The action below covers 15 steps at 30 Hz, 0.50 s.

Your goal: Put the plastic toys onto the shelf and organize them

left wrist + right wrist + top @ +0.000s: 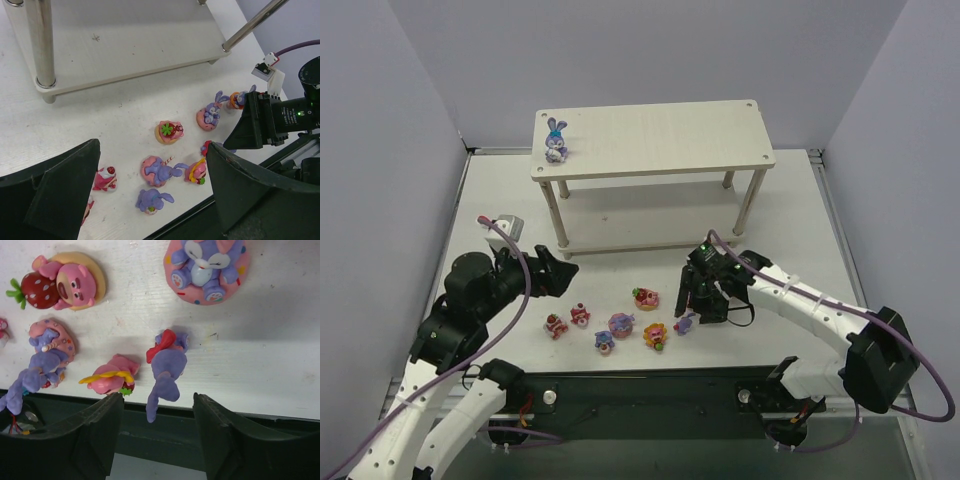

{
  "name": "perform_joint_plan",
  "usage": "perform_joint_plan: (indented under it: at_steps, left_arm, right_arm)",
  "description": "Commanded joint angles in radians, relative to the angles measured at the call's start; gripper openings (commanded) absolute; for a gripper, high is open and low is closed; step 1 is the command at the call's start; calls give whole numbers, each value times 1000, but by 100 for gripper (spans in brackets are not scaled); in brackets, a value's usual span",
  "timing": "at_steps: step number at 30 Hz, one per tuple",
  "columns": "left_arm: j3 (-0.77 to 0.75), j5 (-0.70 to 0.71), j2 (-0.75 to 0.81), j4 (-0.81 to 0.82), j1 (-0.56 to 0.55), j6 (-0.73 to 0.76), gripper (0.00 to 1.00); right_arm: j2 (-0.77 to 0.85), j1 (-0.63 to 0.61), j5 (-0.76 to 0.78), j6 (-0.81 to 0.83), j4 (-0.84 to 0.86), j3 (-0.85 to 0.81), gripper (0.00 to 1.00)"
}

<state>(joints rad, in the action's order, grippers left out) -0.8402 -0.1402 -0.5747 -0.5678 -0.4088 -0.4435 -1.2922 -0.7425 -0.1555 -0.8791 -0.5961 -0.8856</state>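
One purple bunny stands on the left end of the pale wooden shelf's top board. Several toys lie on the table in front of the shelf: a strawberry cake piece, a bunny on a pink base and a purple bunny with a red bow. My right gripper is open just over the bow bunny, whose ear reaches between the fingers. A pink-and-yellow piece sits by the left finger. My left gripper is open and empty above the toy cluster.
The shelf's lower board and a metal-looking leg are close ahead in the left wrist view. A dark rail runs along the table's near edge, just in front of the toys. Grey walls enclose the table.
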Motion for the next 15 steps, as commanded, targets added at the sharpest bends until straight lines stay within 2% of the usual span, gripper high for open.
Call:
perform_joint_plan:
  at_steps: [1, 8, 9, 10, 11, 15]
  left_arm:
    - [7, -24, -7, 55, 1, -17, 97]
    - [13, -38, -13, 51, 2, 3, 97]
    - [13, -39, -13, 48, 2, 6, 97]
    - [13, -44, -14, 48, 2, 11, 97]
    - [12, -50, -16, 49, 2, 12, 97]
    - [27, -81, -20, 68, 1, 14, 97]
  right_arm:
    - [11, -8, 74, -159, 47, 59, 53]
    - [39, -21, 152, -300, 82, 119, 21]
    - [45, -20, 152, -313, 82, 120, 16]
    - [51, -20, 160, -320, 81, 123, 4]
    - [66, -20, 181, -325, 82, 125, 0]
    - [97, -20, 169, -328, 68, 93, 0]
